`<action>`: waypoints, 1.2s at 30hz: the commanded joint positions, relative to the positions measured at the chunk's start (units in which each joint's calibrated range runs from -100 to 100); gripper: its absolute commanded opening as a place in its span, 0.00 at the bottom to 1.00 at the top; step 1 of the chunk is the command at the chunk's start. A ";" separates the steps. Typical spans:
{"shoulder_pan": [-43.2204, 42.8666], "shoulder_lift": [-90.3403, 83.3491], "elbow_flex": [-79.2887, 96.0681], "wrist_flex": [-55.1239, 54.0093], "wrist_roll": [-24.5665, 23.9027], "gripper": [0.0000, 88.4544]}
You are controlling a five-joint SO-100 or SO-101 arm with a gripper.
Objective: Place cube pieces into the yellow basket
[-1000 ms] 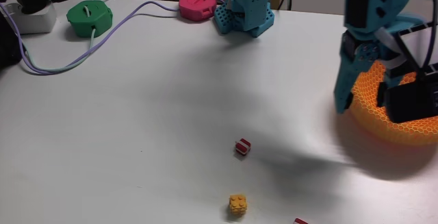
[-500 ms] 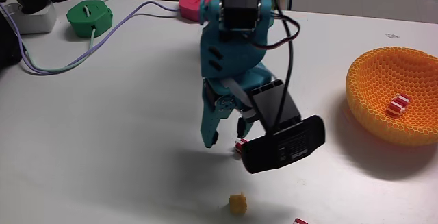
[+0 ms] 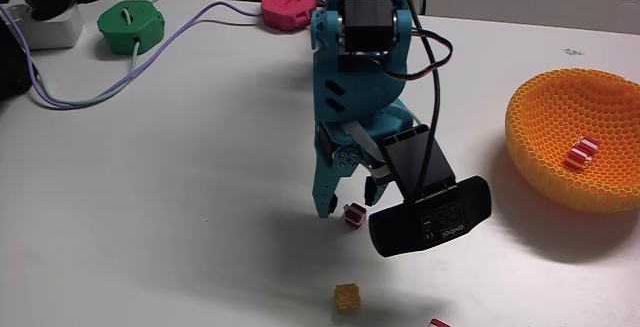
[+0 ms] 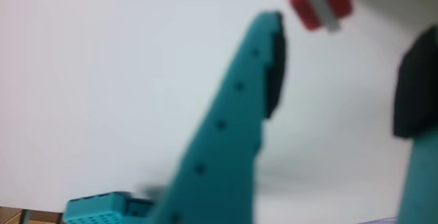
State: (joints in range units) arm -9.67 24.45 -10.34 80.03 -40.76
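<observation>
**White table, arm over a little cube**

On the white table (image 3: 180, 187), the teal gripper (image 3: 348, 207) points down with its fingers spread apart. A red and white cube (image 3: 354, 215) sits on the table between the fingertips. The yellow basket (image 3: 545, 147) is far to the right, with two cube pieces (image 3: 579, 154) inside.

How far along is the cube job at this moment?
Done: two cube pieces lie in the yellow basket. In hand: the open gripper is lowered around a third cube piece on the table, not yet gripped. Left: that piece and the yellow one, plus another at the bottom edge.
</observation>
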 commanded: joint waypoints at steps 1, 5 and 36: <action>-1.79 -1.72 -0.20 -0.80 -0.93 0.28; -2.63 -0.77 -0.01 -2.19 -1.61 0.28; -0.30 0.55 -0.30 -1.49 -7.91 0.00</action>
State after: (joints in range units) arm -10.15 26.02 -5.02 74.93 -47.99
